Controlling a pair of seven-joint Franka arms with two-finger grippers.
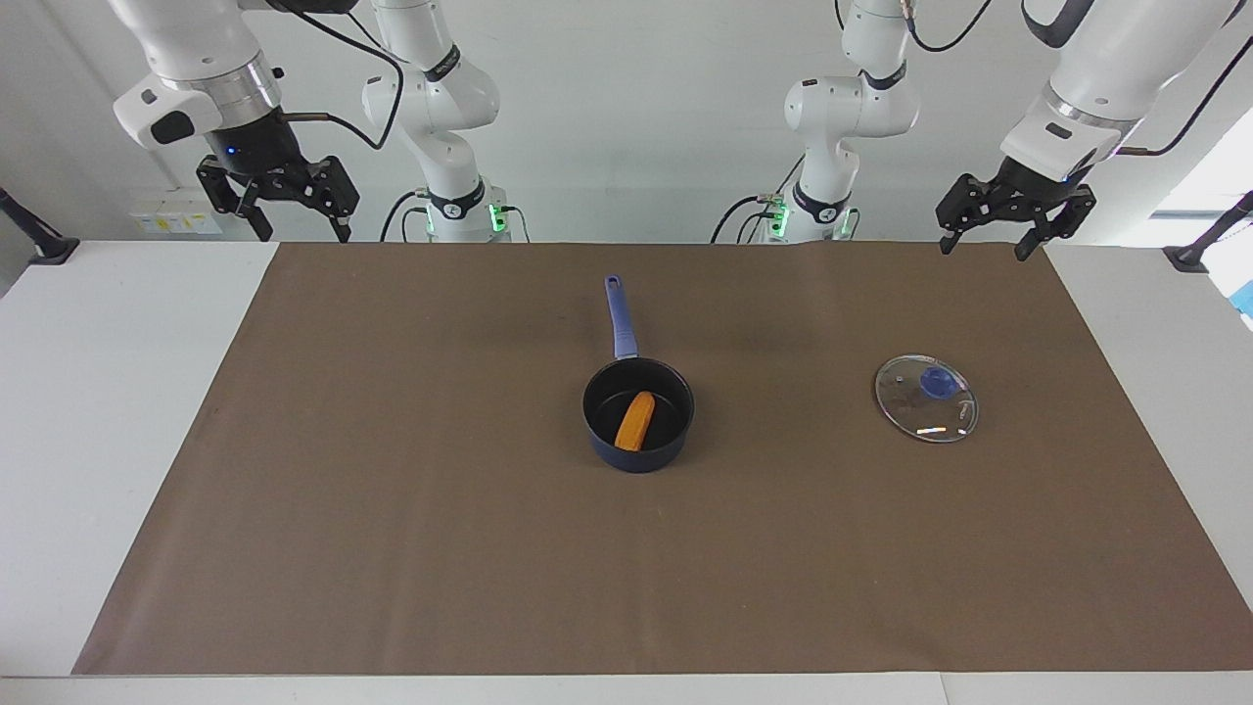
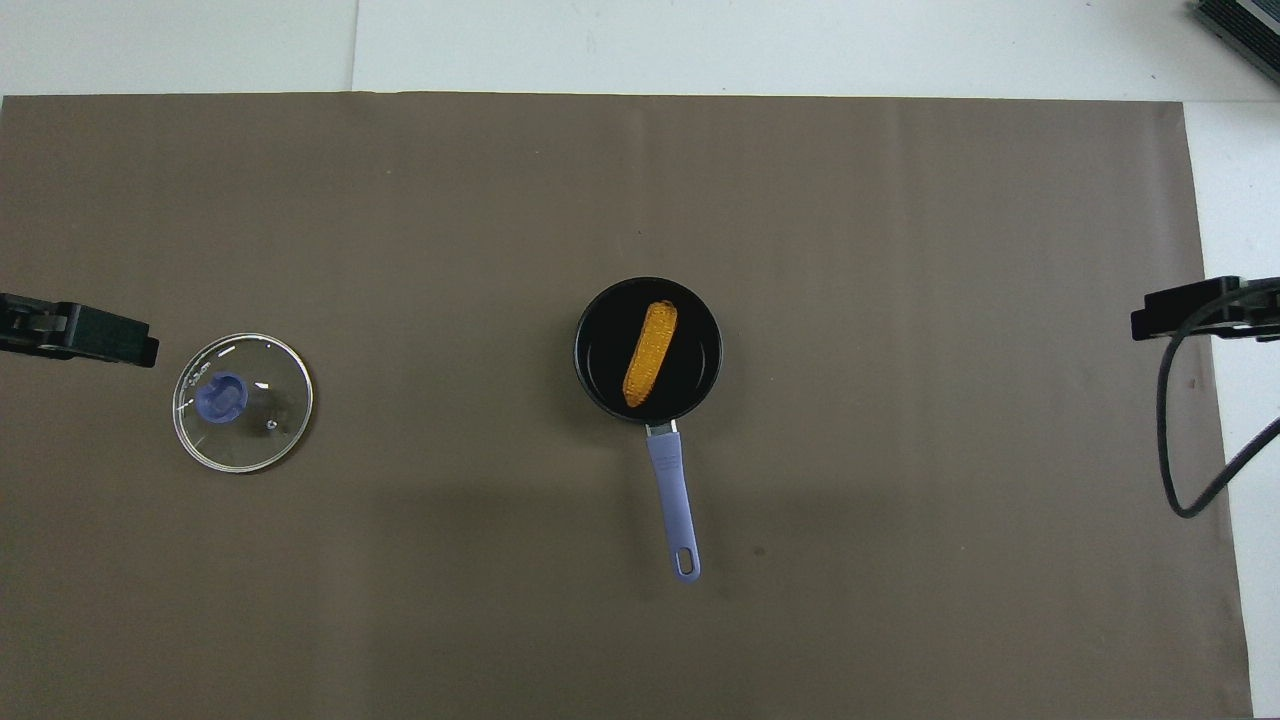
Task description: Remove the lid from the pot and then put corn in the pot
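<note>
The dark blue pot [image 1: 636, 458] stands uncovered in the middle of the brown mat, its long handle pointing toward the robots. The yellow-orange corn [image 1: 635, 421] lies inside the pot [image 2: 700, 365], and it also shows in the overhead view [image 2: 650, 353]. The glass lid [image 1: 926, 398] with its blue knob lies flat on the mat toward the left arm's end, apart from the pot; it also shows in the overhead view [image 2: 243, 402]. My left gripper [image 1: 984, 247] hangs open and empty, raised over the mat at the left arm's end. My right gripper [image 1: 303, 235] hangs open and empty at the right arm's end.
The brown mat [image 1: 392, 509] covers most of the white table [image 1: 108, 392]. A black cable [image 2: 1170, 450] loops down from the right arm over the table's edge. A dark object [image 2: 1240, 25] sits at the table's corner farthest from the robots.
</note>
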